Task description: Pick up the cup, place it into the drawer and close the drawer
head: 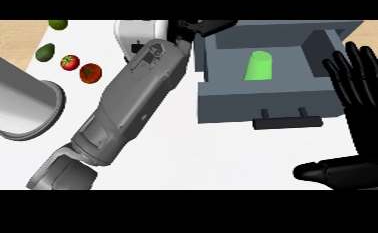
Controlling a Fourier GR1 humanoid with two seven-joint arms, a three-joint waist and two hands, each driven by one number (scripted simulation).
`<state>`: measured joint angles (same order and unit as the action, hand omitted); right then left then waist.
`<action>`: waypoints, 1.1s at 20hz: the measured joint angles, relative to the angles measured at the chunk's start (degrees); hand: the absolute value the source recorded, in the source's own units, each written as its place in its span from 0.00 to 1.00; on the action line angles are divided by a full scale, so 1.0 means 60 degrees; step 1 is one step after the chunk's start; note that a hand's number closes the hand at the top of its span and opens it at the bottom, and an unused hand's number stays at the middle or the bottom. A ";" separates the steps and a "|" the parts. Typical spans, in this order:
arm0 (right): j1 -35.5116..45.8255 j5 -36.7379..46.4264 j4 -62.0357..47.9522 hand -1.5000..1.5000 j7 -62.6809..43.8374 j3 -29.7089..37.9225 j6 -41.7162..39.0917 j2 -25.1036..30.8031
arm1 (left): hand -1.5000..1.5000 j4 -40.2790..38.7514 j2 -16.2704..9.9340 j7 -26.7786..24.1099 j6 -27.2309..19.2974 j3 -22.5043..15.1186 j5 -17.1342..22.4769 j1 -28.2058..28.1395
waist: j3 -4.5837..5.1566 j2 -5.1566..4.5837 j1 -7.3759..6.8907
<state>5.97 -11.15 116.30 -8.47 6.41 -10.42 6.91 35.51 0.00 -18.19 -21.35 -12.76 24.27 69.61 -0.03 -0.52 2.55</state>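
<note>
The green cup (pixel 258 66) lies inside the open grey drawer (pixel 251 99), apart from both hands. My left forearm stretches diagonally from the lower left, and my left hand (pixel 201 27) sits at the drawer's back left corner with its fingers relaxed and holding nothing. My right hand (pixel 358 92) rests open at the right edge, fingers up, beside the drawer's right wall. The drawer's black handle (pixel 288 122) faces me, untouched.
A grey metal pot (pixel 26 104) stands at the left edge. An avocado (pixel 46 52), two tomatoes (pixel 70 61) (pixel 90 72) and a lime (pixel 58 24) lie at the back left. A white object (pixel 140 32) sits partly behind my left forearm.
</note>
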 measured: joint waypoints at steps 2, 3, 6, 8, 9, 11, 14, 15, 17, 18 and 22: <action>-0.0098 0.0095 0.0073 0.00 0.0080 -0.0140 0.0018 -0.0107 | 1.00 -0.0405 -0.0001 -0.0167 -0.0112 -0.0321 0.0313 0.0170 | -0.0003 -0.0012 0.0080; 0.0048 0.0101 -0.0133 0.00 0.0174 -0.0128 -0.0014 -0.0094 | 1.00 -0.0561 0.0000 -0.0163 -0.0168 -0.0532 0.0469 0.0293 | -0.0003 -0.0026 0.0117; 0.0125 0.0297 -0.0113 0.00 0.0182 -0.0334 0.0105 -0.0232 | 1.00 -0.1088 -0.0001 -0.0331 -0.0229 -0.1029 0.0728 0.0490 | -0.0005 -0.0048 0.0199; 0.0081 0.0274 -0.0092 0.00 0.0225 -0.0396 0.0056 -0.0261 | 1.00 -0.1320 0.0000 -0.0377 -0.0359 -0.1396 0.0920 0.0614 | -0.0005 -0.0061 0.0288; 0.0105 0.0201 -0.0087 0.00 0.0192 -0.0349 0.0043 -0.0240 | 1.00 -0.1462 0.0001 -0.0431 -0.0328 -0.1522 0.0994 0.0652 | -0.0006 -0.0069 0.0302; 0.0108 0.0153 -0.0208 0.00 0.0315 -0.0302 -0.0033 -0.0219 | 1.00 -0.1617 0.0000 -0.0478 -0.0362 -0.1829 0.1172 0.0723 | -0.0007 -0.0080 0.0338; 0.0222 0.0245 -0.0130 0.00 0.0212 -0.0478 0.0031 -0.0290 | 1.00 -0.1859 0.0001 -0.0406 -0.0556 -0.2387 0.1327 0.0748 | -0.0009 -0.0106 0.0460; 0.0262 0.0218 -0.0159 0.00 0.0194 -0.0483 0.0023 -0.0292 | 1.00 -0.1924 0.0000 -0.0351 -0.0623 -0.2579 0.1356 0.0753 | -0.0009 -0.0111 0.0487; 0.0181 0.0175 -0.0131 0.00 0.0223 -0.0500 -0.0047 -0.0280 | 0.00 -0.2131 0.0000 -0.0215 -0.0680 -0.2855 0.1362 0.0927 | -0.0012 -0.0127 0.0548; 0.0206 0.0088 -0.0137 0.00 0.0196 -0.0452 -0.0092 -0.0238 | 0.00 -0.2155 -0.0001 -0.0122 -0.0788 -0.3030 0.1385 0.0940 | -0.0012 -0.0132 0.0583; 0.0245 -0.0061 -0.0090 0.00 0.0220 -0.0411 -0.0151 -0.0234 | 0.00 -0.2188 0.0000 0.0004 -0.1020 -0.3411 0.1601 0.1038 | -0.0013 -0.0144 0.0621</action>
<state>7.44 -11.52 115.75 -7.15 3.94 -11.33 5.50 22.38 -0.01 -18.17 -27.47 -33.23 33.88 75.83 -0.11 -1.38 6.28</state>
